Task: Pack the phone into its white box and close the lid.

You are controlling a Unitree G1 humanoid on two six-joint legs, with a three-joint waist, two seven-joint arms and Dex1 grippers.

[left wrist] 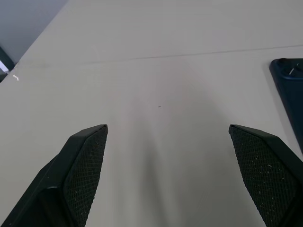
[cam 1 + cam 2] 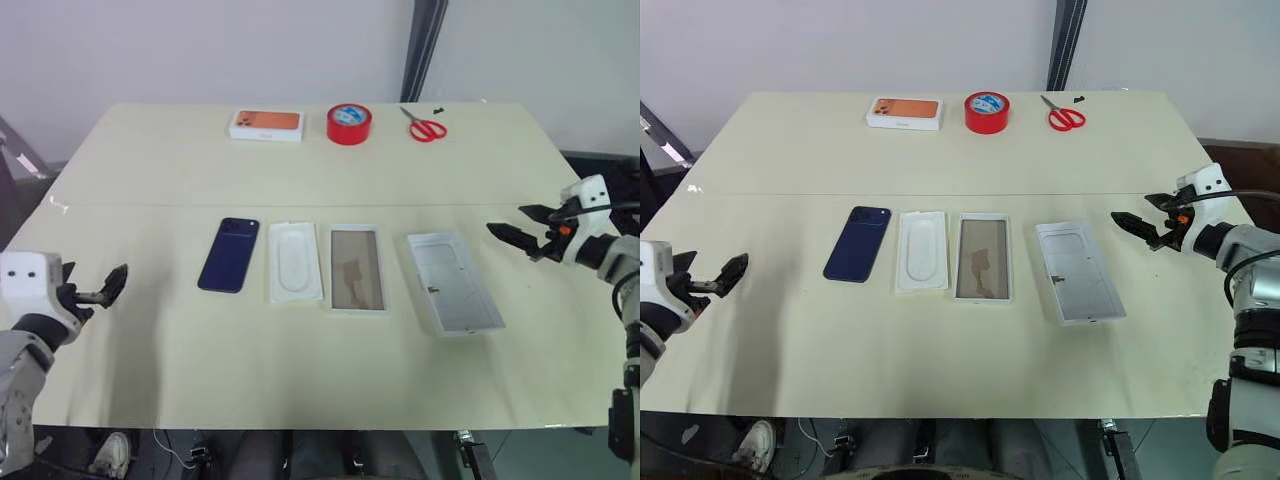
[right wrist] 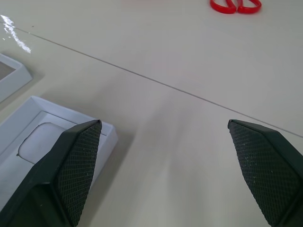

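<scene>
The dark navy phone (image 2: 229, 254) lies flat on the cream table, leftmost in a row of items; its edge shows in the left wrist view too (image 1: 289, 90). The white box (image 2: 356, 268), its tan bottom showing, sits in the middle of the row. At the right end lies the lid (image 2: 454, 282), pale-grey inside up, also seen as the lid (image 3: 42, 137) from the right wrist. My left gripper (image 2: 112, 285) hovers open, left of the phone and apart from it. Open as well, my right gripper (image 2: 520, 227) hangs just right of the lid, holding nothing.
A flat white insert (image 2: 295, 261) with an oval groove lies between phone and box. Along the far edge stand a white box with an orange picture (image 2: 266, 124), a red tape roll (image 2: 349, 123) and red scissors (image 2: 427, 127). The near edge of the table (image 2: 300, 380) is bare.
</scene>
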